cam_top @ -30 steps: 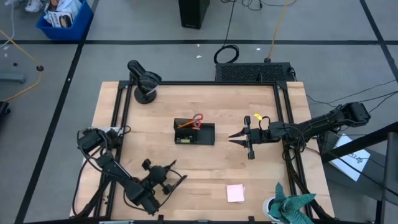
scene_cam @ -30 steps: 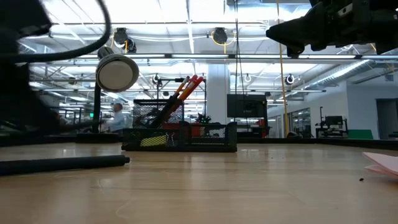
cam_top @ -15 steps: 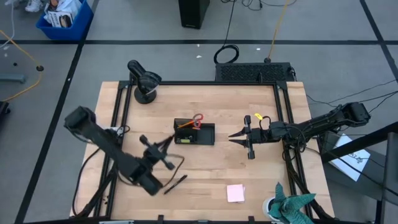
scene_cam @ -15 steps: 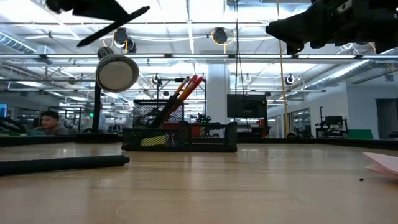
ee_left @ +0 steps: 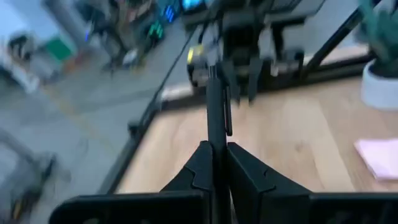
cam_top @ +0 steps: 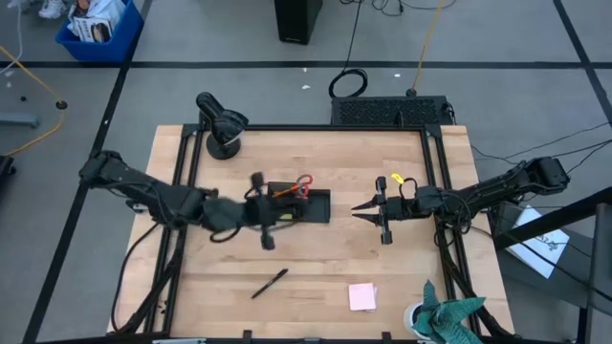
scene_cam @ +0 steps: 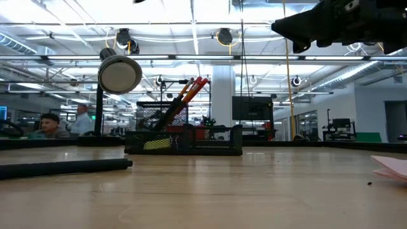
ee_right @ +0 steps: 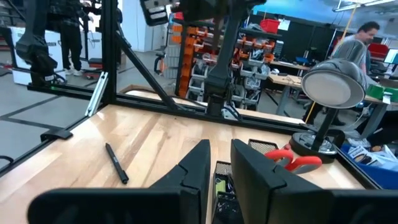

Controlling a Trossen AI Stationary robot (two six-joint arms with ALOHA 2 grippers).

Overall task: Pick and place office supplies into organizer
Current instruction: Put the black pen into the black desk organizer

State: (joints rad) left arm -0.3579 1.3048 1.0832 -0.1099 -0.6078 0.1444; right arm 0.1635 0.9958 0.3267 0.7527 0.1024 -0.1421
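Note:
My left gripper (cam_top: 273, 208) hangs above the table just left of the organizer (cam_top: 298, 205), pointing toward the table's right, and is shut on a thin black pen (ee_left: 215, 106). The black organizer (scene_cam: 184, 141) stands mid-table and holds red-handled scissors (cam_top: 304, 183), an orange pencil (cam_top: 284, 192) and a small yellow piece (scene_cam: 156, 144). A second black pen (cam_top: 270, 283) lies flat on the wood nearer the near edge. The pink sticky-note pad (cam_top: 362, 296) lies flat near the near-right corner. My right gripper (cam_top: 356, 211) waits open, raised, right of the organizer. My left gripper has the black pen pinched between its two fingers (ee_left: 239, 171). The pen's shaft (ee_left: 215, 124) lies along the fingers and sticks out ahead of their tips. The fingers come level from the table's left, and the pen is lifted clear of the table.
A black dome-headed lamp (cam_top: 222, 124) stands at the far-left corner. A teal-green plant (cam_top: 445, 315) sits in a white pot at the near-right corner. Bare wood lies between the organizer and my right gripper and along the near edge. People show in the room behind.
My left arm has risen from the near-left part of the table, beside the pen lying there, and swung toward the far edge and the right up to the organizer, turning to point right. That pen stayed where it was.

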